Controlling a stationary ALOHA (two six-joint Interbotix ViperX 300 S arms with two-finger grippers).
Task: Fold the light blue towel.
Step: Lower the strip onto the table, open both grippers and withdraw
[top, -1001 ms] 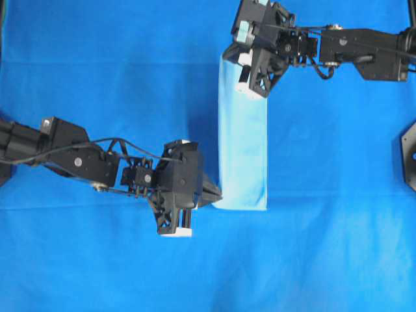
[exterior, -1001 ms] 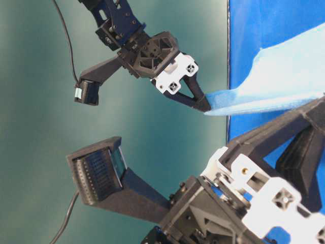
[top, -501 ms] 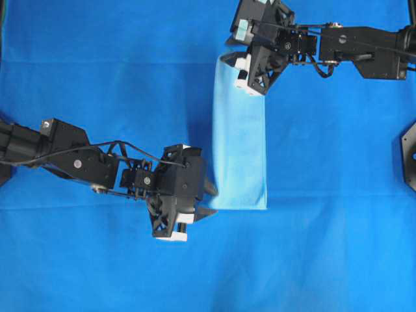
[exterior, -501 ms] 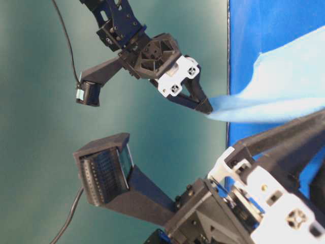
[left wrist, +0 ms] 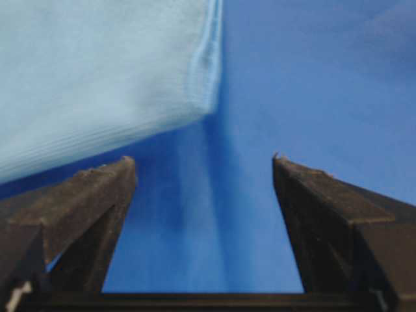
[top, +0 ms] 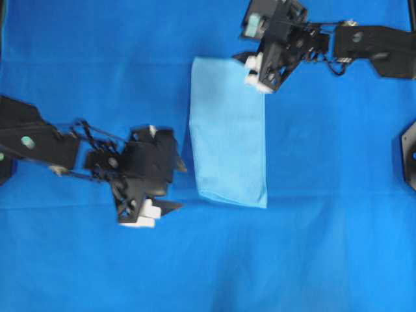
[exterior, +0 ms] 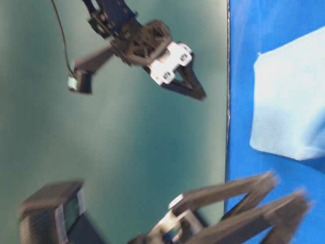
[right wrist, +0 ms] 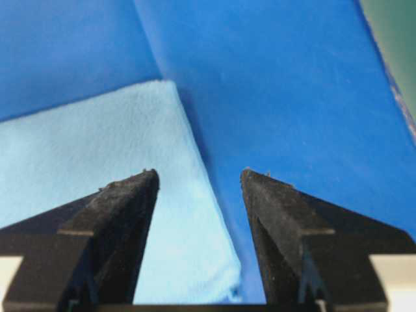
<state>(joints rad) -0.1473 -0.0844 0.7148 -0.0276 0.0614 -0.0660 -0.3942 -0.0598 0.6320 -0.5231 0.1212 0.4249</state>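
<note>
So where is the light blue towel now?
In the overhead view, the light blue towel lies flat mid-table between the left gripper and right gripper.

Nothing readable anywhere in these shots, honestly. No text, labels, brand marks, numbers or signs on anything in any of the four views, and a couple of the views are too blurry to pick out fine print anyway.

Looked like a robotics lab: royal-blue cloth [top: 78, 273] over the surface, plain teal backdrop [exterior: 127, 152], two camera-fitted arms.
</note>
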